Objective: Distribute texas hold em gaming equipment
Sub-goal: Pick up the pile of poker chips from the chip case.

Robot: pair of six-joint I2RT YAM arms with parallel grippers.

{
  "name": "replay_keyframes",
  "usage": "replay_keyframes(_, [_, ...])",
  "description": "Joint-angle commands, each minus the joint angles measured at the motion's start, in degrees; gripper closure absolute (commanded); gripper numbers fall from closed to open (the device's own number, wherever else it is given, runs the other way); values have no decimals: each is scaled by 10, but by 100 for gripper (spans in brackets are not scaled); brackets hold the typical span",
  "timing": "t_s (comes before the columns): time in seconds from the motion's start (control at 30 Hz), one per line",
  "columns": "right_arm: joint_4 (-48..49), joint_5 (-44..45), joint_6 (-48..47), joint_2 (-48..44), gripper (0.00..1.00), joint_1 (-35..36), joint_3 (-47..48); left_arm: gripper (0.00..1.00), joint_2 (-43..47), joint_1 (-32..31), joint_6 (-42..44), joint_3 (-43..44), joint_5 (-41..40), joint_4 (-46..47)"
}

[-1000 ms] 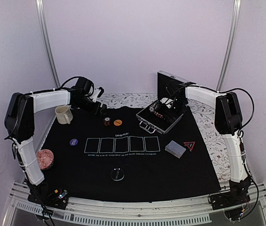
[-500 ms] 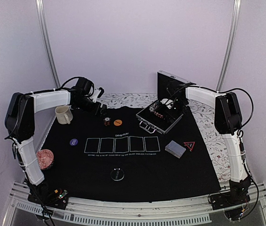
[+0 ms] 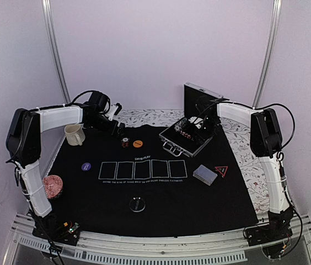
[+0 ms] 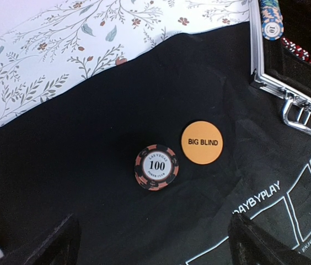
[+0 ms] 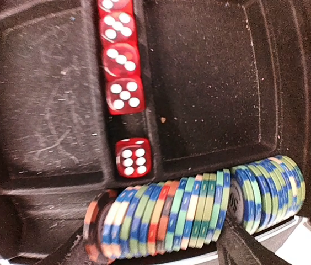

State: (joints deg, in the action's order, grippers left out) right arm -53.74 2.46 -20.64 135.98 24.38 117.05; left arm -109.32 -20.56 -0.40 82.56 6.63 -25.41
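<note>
Left wrist view has the left end effector (image 4: 153, 238) spread wide and empty above the mat (image 4: 78, 165), with the 100 chip (image 4: 156, 167) and orange disc (image 4: 201, 142) lying just beside each other ahead of it; a careless descent could nudge the disc along with the chip. Farther right, inside the case (image 5: 34, 110), the right end effector (image 5: 158, 245) stands spread astride the chip row (image 5: 172, 215), contact unclear. Squeezing edge-standing chips endwise could buckle the row and spill some toward the dice (image 5: 132, 157).
</note>
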Motion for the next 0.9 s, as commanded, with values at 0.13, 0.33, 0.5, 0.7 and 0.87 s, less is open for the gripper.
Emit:
replay_keyframes(0.13, [16,5,-4,28,36,-10,7,5,-4,5,5,14,0,-8])
replay_keyframes(0.33, [31,1,-2,28,43,-11,6,5,-4,5,4,14,0,-8])
replay_keyframes(0.5, [31,-12,-2,26,55,-13,13,5,-4,5,5,14,0,-8])
replay_keyframes(0.7, [22,-27,3,11,74,-12,15,5,-3,5,5,14,0,-8])
replay_keyframes(0.87, [10,-33,16,-8,95,-12,24,5,0,5,6,15,0,-8])
